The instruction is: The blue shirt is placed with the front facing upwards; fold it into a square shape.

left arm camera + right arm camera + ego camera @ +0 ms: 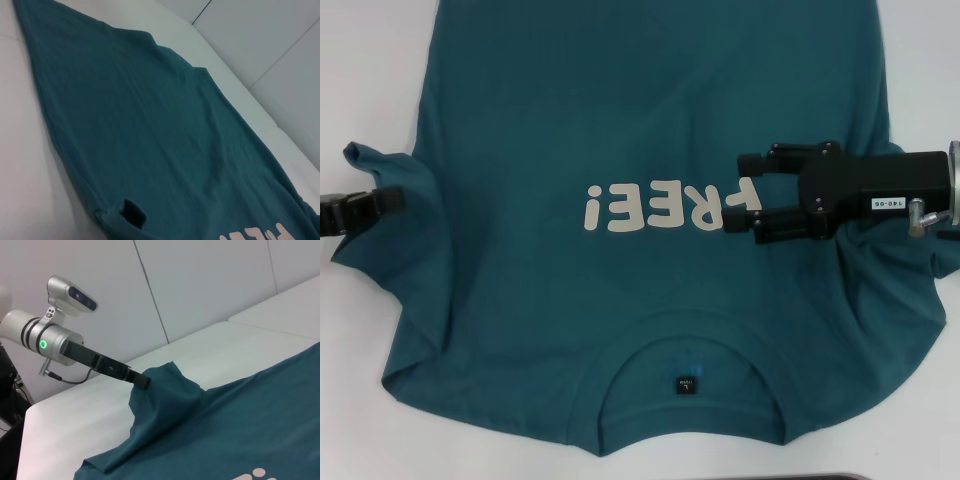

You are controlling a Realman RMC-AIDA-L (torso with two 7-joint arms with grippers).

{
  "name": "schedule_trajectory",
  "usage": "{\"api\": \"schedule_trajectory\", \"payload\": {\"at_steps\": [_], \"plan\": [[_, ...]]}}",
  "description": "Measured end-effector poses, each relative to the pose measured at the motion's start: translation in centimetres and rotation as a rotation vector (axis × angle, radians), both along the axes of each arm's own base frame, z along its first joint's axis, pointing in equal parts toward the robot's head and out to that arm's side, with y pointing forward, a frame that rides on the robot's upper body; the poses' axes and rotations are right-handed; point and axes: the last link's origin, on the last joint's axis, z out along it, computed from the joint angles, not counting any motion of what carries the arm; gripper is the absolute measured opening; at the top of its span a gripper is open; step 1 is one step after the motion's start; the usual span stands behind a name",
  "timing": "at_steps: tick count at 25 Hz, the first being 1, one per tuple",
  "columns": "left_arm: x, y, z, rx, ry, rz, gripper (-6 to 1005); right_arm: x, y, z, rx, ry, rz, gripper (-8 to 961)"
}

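The blue shirt point(620, 120) lies spread on the white table, front up, with its collar point(690, 385) toward me and the pale "FREE!" lettering point(665, 208) across the chest. At the table's left side my left gripper point(396, 200) is shut on the left sleeve point(380, 165). The right wrist view shows that sleeve point(165, 385) pulled up into a peak by the left gripper point(143, 382). My right gripper point(752, 193) hovers open over the chest beside the letter F, nothing between its fingers. The shirt's right side point(900, 270) is bunched under the right arm.
The white table point(360, 60) shows bare on both sides of the shirt. A dark object point(840, 476) peeks in at the near edge. In the right wrist view a pale wall point(200, 280) stands behind the table.
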Motion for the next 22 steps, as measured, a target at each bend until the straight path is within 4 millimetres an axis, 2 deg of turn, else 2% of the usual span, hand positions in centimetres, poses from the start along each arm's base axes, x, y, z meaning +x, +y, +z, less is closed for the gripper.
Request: {"api": "schedule_trajectory", "payload": {"at_steps": [7,22], "plan": [[0.4,0.4,-0.5,-0.004,-0.017,0.004,14,-0.1,0.0,0.0,-0.002,0.002,0.006,915],[3.1,1.6,-3.4,-0.077,-0.06,-0.049,33,-0.1,-0.1,-0.1,-0.003,0.004,0.006,914]]}}
